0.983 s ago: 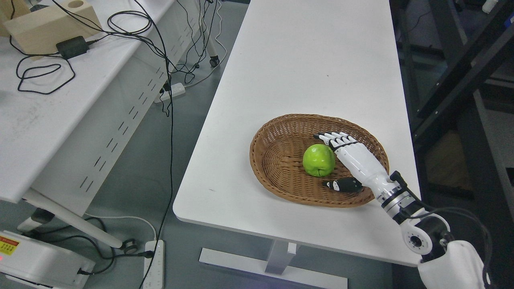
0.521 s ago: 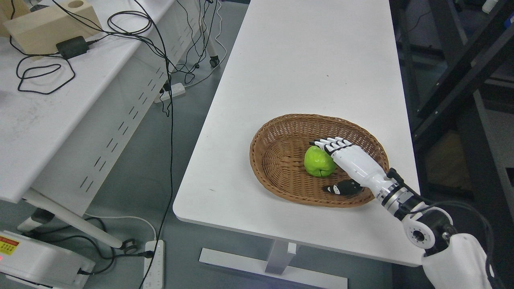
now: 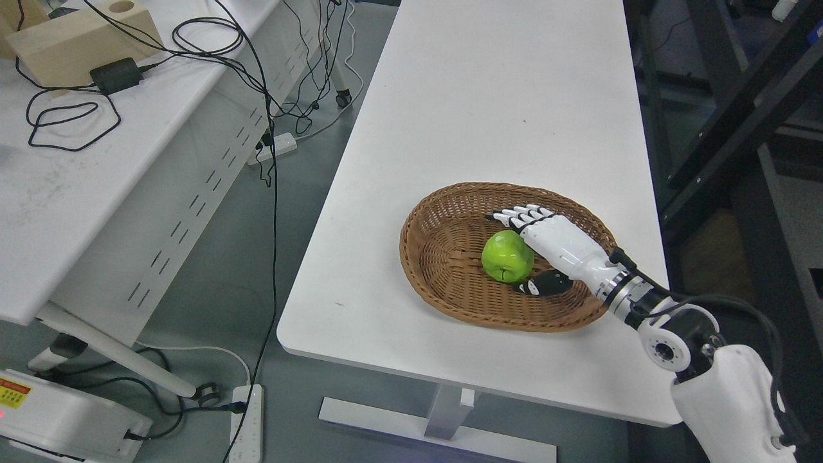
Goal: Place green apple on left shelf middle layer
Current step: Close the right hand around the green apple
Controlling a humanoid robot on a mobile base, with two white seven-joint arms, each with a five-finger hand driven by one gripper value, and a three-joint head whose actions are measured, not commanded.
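Presently catalogued, largest to smallest, each placed relative to the wicker basket:

White table (image 3: 488,96): long, bare-topped, bearing the basket near its close end.

Second white desk (image 3: 96,167): well apart, to the far left of the basket across a strip of grey floor, strewn with black cables (image 3: 71,122) and a pale wooden block (image 3: 77,38).

Dark rack frame (image 3: 739,116): to the right of the basket, beyond the table edge; no shelf layers can be told.

Wicker basket (image 3: 437,257): brown, oval, shallow; the landmark.

Right hand (image 3: 546,247): white with dark joints, arm entering from the lower right, reaching over the basket's right rim. Fingers (image 3: 514,215) extended over the far side of the fruit, dark thumb (image 3: 543,283) at its near side; cupped around it, not visibly closed. Left hand: not shown.

Green apple (image 3: 506,256): inside the basket, near its middle, between the fingers and thumb. Judged firm, smooth, rounded and moderately light; likely to roll or slip under a shallow pinch. Best held across its widest part, fingers behind, thumb opposed in front. The step appears to be grasping, with lifting and shelving not yet done
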